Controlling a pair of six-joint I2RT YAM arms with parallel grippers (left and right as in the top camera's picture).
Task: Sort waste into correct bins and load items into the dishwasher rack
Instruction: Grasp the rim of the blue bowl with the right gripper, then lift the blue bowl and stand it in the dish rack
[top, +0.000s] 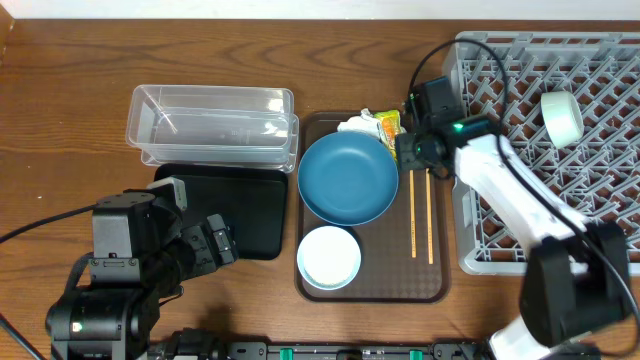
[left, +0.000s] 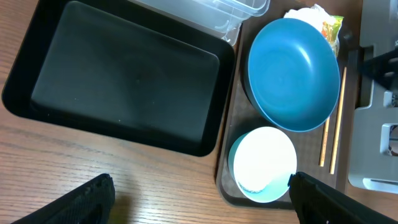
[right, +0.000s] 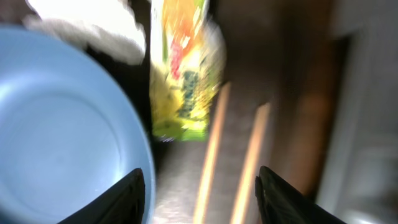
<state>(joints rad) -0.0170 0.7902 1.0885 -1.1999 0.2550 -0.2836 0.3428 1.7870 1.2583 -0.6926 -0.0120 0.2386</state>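
Observation:
On the brown tray, a large dark-blue bowl (top: 347, 178) lies above a pale mint-green bowl (top: 329, 256) whose inside looks white. Two wooden chopsticks (top: 421, 215) lie along the tray's right side. A white tissue (top: 353, 125) and a yellow-green snack wrapper (top: 385, 124) sit at the tray's top edge. My right gripper (top: 412, 150) hovers there, open. In the blurred right wrist view its jaws (right: 202, 202) straddle the chopsticks (right: 214, 155) from above, with the wrapper (right: 183, 74) just ahead. My left gripper (left: 199, 205) is open above the black tray. A small pale cup (top: 562, 117) lies in the grey rack (top: 560, 190).
The clear tub (top: 213, 125) stands at the back left, and the black tray (top: 240, 205) lies in front of it beside the brown tray (top: 385, 270). The rack's left wall stands close to the chopsticks. Cables trail over the rack's back left corner.

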